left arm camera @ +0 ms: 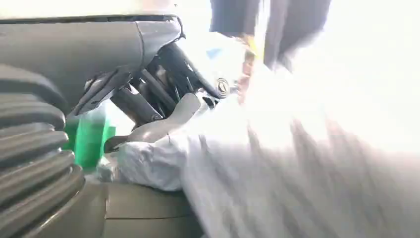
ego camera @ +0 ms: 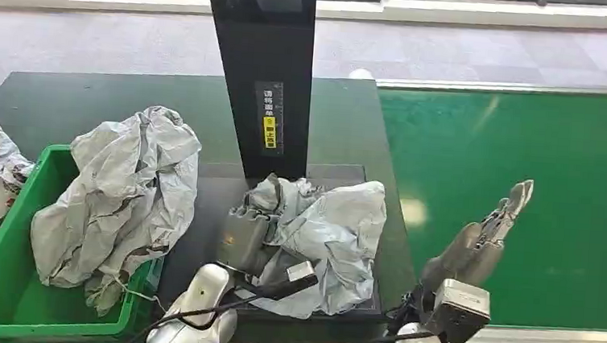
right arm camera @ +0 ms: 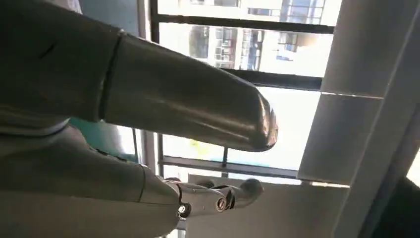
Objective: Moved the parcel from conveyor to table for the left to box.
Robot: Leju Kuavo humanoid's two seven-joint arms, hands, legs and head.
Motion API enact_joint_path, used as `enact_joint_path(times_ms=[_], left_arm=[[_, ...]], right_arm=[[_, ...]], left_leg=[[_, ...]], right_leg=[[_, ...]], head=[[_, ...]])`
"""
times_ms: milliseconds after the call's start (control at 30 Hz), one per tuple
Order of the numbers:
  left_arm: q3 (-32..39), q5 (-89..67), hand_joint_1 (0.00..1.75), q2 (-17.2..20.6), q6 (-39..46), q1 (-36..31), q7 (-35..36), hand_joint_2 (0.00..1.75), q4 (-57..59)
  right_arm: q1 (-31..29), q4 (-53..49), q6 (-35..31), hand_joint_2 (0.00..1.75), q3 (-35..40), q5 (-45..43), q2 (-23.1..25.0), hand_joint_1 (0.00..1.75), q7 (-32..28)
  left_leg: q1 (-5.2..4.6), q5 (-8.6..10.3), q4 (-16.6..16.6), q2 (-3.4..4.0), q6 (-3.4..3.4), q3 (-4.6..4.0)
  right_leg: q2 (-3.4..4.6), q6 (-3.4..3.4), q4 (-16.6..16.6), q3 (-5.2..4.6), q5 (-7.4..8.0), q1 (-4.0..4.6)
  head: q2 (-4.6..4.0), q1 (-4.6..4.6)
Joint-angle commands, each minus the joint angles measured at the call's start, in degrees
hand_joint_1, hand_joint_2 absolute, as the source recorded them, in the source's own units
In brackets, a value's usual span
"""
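The left hand (ego camera: pixel 243 238) presses its dark fingers into the crumpled grey plastic parcel (ego camera: pixel 324 229), gripping its soft, creased edge. The parcel lies on a dark flat plate at the foot of a black upright post (ego camera: pixel 263 72) on the dark green desk (ego camera: pixel 87 104). The right hand (ego camera: pixel 494 225) hangs over the smooth green conveyor (ego camera: pixel 526 179), fingers straight and holding nothing. A green plastic bin (ego camera: pixel 1 296) holds another wrinkled grey bag (ego camera: pixel 121 199).

Silver arms, grey ribbed wrist cover (left arm camera: pixel 29 163) (black cables trailing).
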Motion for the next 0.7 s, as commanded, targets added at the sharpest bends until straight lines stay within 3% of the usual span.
enact_joint_path(times_ms=[33,67,100,167,233,300,367,467,633,700], left_arm=[[-0.2,-3.2,1.75,3.2,2.0,1.9,-1.0,1.75,-16.6],[-0.2,-3.2,1.75,3.2,2.0,1.9,-1.0,1.75,-16.6],[0.0,-3.2,1.75,3.5,2.0,3.9,-1.8,1.75,-26.3],[1.2,-3.2,1.75,4.1,2.0,5.0,-3.7,1.75,-34.4],[2.2,-3.2,1.75,0.8,2.0,6.5,-7.5,1.75,-43.1],[2.2,-2.7,1.75,-0.1,2.0,6.8,-8.4,1.75,-48.5],[9.0,6.0,1.75,-4.2,2.0,7.7,-19.9,1.75,-53.5],[11.1,10.1,1.75,-4.2,2.0,7.8,-22.5,1.75,-54.7],[23.8,30.5,1.75,-4.2,2.0,6.5,-31.5,1.75,-56.1],[31.5,46.0,1.75,-4.2,2.0,5.4,-38.8,1.75,-52.0]], right_arm=[[-0.1,-6.1,-0.4,0.0,1.4,-0.4,-1.0,0.0,0.2],[-0.1,-6.1,-0.4,0.0,1.4,-0.4,-1.0,0.0,0.2],[-0.6,-4.5,0.0,0.0,1.2,-0.2,0.0,0.0,0.2],[-1.8,-2.3,-0.4,0.0,0.9,-0.9,-0.3,0.0,0.2],[-2.4,-0.8,-0.4,0.0,0.7,-1.0,-0.1,0.0,0.2],[-2.4,-0.5,-0.4,0.0,0.4,-1.2,0.0,0.0,0.2],[-2.4,-0.3,-0.4,0.0,0.0,-1.1,0.2,0.0,0.2],[-2.4,-0.2,-0.4,0.0,0.0,-1.0,0.2,0.0,0.2],[-1.7,-0.2,-0.4,0.0,-0.6,-0.9,0.4,0.0,0.2],[-1.7,0.3,-0.4,0.0,-0.2,-1.4,0.0,0.0,0.2]], left_leg=[[0.01,-0.04,0.0,0.21,0.01,0.05],[-0.01,0.0,0.0,0.04,0.02,0.06],[0.01,0.01,-0.1,0.08,0.02,0.09],[0.05,-0.06,0.1,0.28,0.02,-0.07],[0.07,-0.1,0.1,0.38,0.03,-0.1],[0.06,-0.1,0.1,0.32,0.04,-0.07],[0.08,-0.1,0.1,0.23,0.03,-0.03],[0.06,-0.08,0.0,0.31,0.02,-0.02],[0.06,-0.03,0.0,0.2,0.02,0.04],[0.05,-0.02,0.0,0.24,0.01,0.03]], right_leg=[[0.04,-0.06,0.0,-0.01,0.0,0.04],[-0.09,-0.05,0.0,0.05,-0.02,0.01],[-0.09,-0.07,-0.1,0.08,0.01,0.03],[0.11,-0.06,0.0,-0.11,0.03,0.09],[0.21,-0.05,0.1,-0.16,0.02,0.09],[0.14,-0.05,0.1,-0.13,0.0,0.09],[0.06,-0.05,0.1,-0.05,-0.02,0.09],[0.21,-0.04,0.0,-0.05,0.04,0.06],[0.05,-0.05,0.0,0.03,0.0,0.1],[0.09,-0.06,0.0,0.0,0.01,0.1]], head=[[0.0,0.0],[0.0,-0.02],[0.0,-0.02],[0.0,-0.02],[0.0,0.0],[0.0,0.0],[0.0,-0.02],[0.0,0.0],[0.0,0.0],[0.0,0.0]])
